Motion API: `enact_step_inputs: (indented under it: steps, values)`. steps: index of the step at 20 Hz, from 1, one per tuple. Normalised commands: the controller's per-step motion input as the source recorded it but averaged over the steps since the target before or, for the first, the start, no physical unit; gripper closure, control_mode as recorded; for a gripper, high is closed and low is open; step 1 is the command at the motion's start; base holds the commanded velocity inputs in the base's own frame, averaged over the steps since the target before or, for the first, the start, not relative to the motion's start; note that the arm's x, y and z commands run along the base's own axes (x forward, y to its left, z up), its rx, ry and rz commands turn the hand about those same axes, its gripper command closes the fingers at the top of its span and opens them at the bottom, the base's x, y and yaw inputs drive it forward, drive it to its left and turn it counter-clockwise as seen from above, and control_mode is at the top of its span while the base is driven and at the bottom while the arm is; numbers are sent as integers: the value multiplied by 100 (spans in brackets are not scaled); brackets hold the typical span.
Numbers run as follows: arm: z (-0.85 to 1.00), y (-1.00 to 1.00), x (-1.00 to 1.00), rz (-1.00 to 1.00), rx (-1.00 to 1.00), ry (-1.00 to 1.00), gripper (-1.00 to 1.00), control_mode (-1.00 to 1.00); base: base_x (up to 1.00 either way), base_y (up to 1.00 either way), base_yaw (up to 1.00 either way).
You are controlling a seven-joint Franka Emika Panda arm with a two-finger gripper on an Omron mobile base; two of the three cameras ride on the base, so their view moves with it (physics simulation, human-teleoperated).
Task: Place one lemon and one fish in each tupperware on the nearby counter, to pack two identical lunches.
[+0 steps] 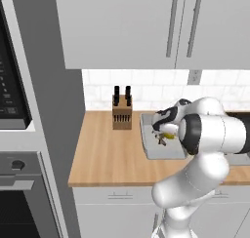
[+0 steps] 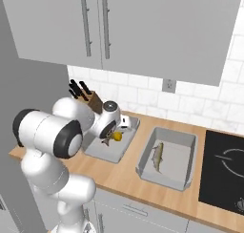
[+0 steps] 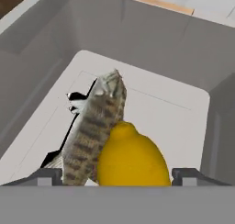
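Observation:
A grey tupperware (image 1: 161, 154) (image 2: 102, 153) (image 3: 137, 39) stands on the wooden counter (image 1: 102, 154) (image 2: 128, 179). In it lie a yellow lemon (image 3: 133, 159) (image 2: 117, 136) (image 1: 169, 134) and a striped fish (image 3: 94, 126) (image 2: 106, 142), side by side and touching. My gripper (image 3: 119, 177) (image 2: 111, 135) (image 1: 163, 132) hangs just above them, open, with its fingertips (image 3: 46, 176) wide apart on either side of the pair. To the right, a second tupperware (image 2: 183, 136) holds a fish (image 2: 157, 156).
A wooden knife block (image 1: 122, 116) (image 2: 93, 99) stands by the tiled wall behind the left tupperware. The black cooktop (image 2: 224, 170) lies at the far right. Wall cabinets (image 1: 146, 27) hang overhead, and an oven column (image 1: 19, 134) rises at the left.

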Motion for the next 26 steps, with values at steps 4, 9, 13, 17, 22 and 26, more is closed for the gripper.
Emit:
enact_step_inputs:
  steps: [4, 9, 13, 17, 22, 26]
  values:
    - [50, 5, -71, 2, 0, -20, -100, -100, 0, 0, 0]
    - [94, 8, -100, 1, 0, -7, -100, -100, 0, 0, 0]
    - [100, 2, -100, 0, 0, 0, -100, -100, 0, 0, 0]
    - [100, 2, -99, 0, 0, 0, -100, -100, 0, 0, 0]
    - [94, 15, -92, 0, 15, 4, -100, -100, 0, 0, 0]
    - [86, 30, -71, 0, 2, 1, -100, -100, 0, 0, 0]
